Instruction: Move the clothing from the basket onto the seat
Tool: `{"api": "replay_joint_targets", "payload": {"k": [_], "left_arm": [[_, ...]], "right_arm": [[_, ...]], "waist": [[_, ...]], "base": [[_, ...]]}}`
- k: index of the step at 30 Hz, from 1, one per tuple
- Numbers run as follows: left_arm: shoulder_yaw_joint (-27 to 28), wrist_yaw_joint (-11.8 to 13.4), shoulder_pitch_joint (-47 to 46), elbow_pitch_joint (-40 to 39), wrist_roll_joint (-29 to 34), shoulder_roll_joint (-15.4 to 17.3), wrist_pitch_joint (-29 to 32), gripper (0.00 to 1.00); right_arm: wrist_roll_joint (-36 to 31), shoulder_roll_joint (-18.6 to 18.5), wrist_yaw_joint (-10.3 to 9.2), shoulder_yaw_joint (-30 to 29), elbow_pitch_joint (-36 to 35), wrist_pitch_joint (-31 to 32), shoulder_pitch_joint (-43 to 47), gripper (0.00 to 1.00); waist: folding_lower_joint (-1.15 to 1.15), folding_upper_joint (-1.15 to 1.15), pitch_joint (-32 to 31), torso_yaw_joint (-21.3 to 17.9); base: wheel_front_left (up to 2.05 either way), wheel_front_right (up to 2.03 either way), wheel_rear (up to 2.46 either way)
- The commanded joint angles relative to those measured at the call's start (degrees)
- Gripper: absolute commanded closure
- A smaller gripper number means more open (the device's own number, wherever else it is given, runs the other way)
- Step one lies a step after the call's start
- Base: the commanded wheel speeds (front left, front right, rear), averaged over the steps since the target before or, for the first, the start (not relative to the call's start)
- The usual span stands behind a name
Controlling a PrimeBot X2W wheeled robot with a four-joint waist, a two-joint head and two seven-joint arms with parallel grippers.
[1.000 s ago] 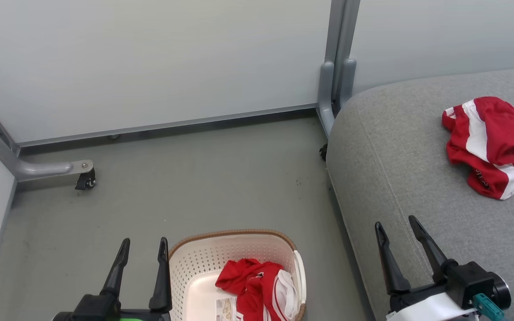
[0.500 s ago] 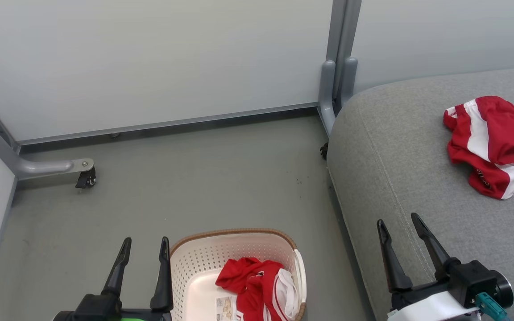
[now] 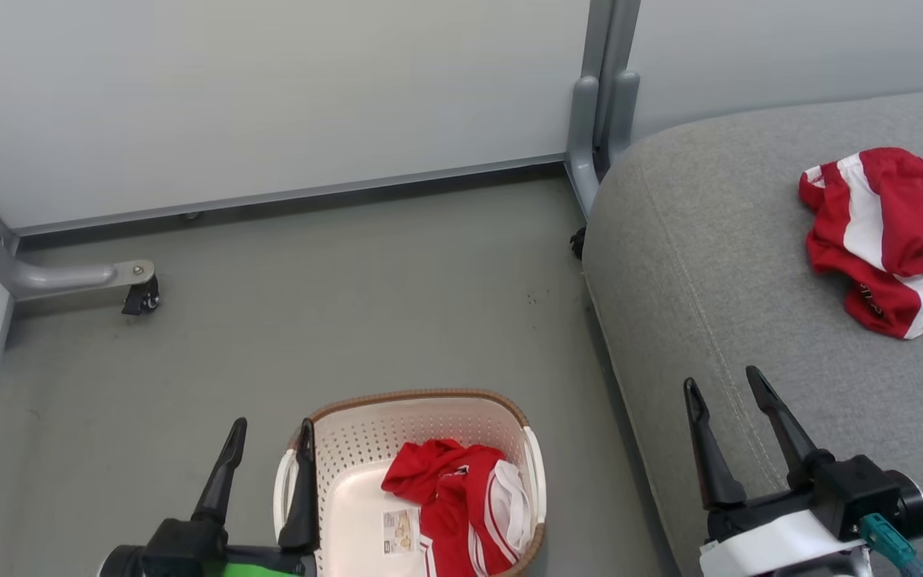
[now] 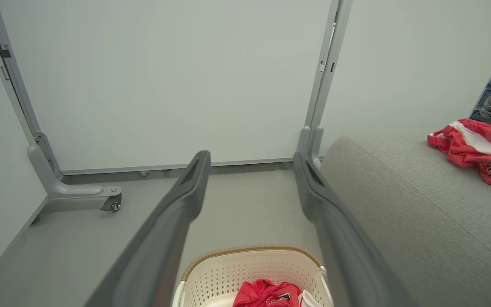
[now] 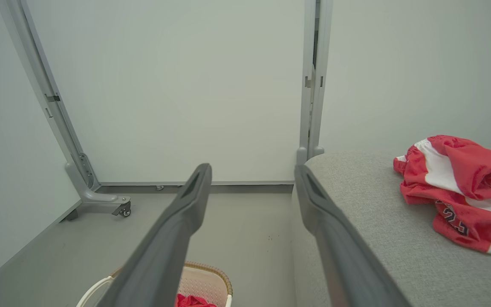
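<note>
A cream basket (image 3: 349, 449) with a brown rim stands on the floor at the bottom of the head view. One crumpled red and white garment (image 3: 461, 505) lies in its right half, beside a paper label. A second red and white garment (image 3: 882, 236) lies on the grey seat (image 3: 710, 264) at the right. My left gripper (image 3: 269, 437) is open and empty, its right finger over the basket's left rim. My right gripper (image 3: 722, 385) is open and empty above the seat's front left part. The basket (image 4: 249, 264) and seat garment (image 5: 454, 187) also show in the wrist views.
Pale partition panels (image 3: 269, 96) close off the back, joined at a grey post (image 3: 602, 96) beside the seat's corner. A grey foot with a black castor (image 3: 139, 298) juts onto the floor at the left. Bare grey floor (image 3: 333, 304) lies beyond the basket.
The whole head view has shifted, so the camera moved: basket, wall and seat now sit higher in the picture. Both grippers stay open and the garments lie as before.
</note>
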Motion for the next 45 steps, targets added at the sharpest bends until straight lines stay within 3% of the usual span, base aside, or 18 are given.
{"api": "replay_joint_targets", "payload": {"k": [1,8,13,20,28,32,40,45], "left_arm": [[-0.1,-0.5,-1.4,0.4,0.4,0.2,0.0,0.0],[0.0,-1.5,-5.7,1.1,1.9,0.2,0.0,0.0],[-1.3,-2.9,-12.7,3.3,3.8,0.2,0.0,0.0],[-8.1,-4.0,-26.6,18.4,5.5,1.5,0.0,0.0],[-22.9,-4.0,-42.0,40.9,-2.8,3.2,0.8,0.0],[-28.5,-4.0,-48.4,48.4,-7.6,3.7,2.9,0.0],[-37.3,-4.1,-56.5,55.8,-17.0,6.6,9.0,0.0],[-40.0,-4.1,-60.0,57.7,-20.3,8.9,8.3,0.0]], "right_arm": [[-0.4,-0.1,-0.06,0.4,0.0,-0.2,-1.2,0.0],[-0.5,-0.3,-0.06,-0.3,-1.8,-0.2,-5.2,0.0],[-0.8,-0.2,-0.06,-1.6,-3.7,-0.2,-10.4,0.0],[-1.6,-0.2,-0.06,-5.1,-6.6,-0.2,-17.5,0.0],[-1.2,-0.1,-0.06,-6.5,-10.0,-0.2,-22.7,0.0],[-0.3,-0.1,-0.06,-6.0,-12.0,-0.2,-24.9,0.0],[0.9,0.0,-0.06,-4.2,-14.0,-0.2,-28.2,0.0],[2.3,0.0,-0.07,-3.1,-14.3,-0.2,-29.0,0.0]], "waist": [[0.0,0.0,1.8,-0.4],[0.0,0.0,8.8,-2.5],[0.0,0.0,17.7,-4.3],[0.0,0.0,30.2,-7.0],[0.0,0.0,39.3,-10.4],[0.0,0.0,43.7,-12.1],[0.0,0.0,50.0,-15.2],[0.0,0.0,52.3,-17.0]], "base": [[0.0,0.0,0.0],[0.0,0.0,0.0],[0.0,0.0,0.0],[0.0,0.0,0.0],[0.0,0.0,0.0],[0.0,0.0,0.0],[0.0,0.0,0.0],[0.0,0.0,0.0]]}}
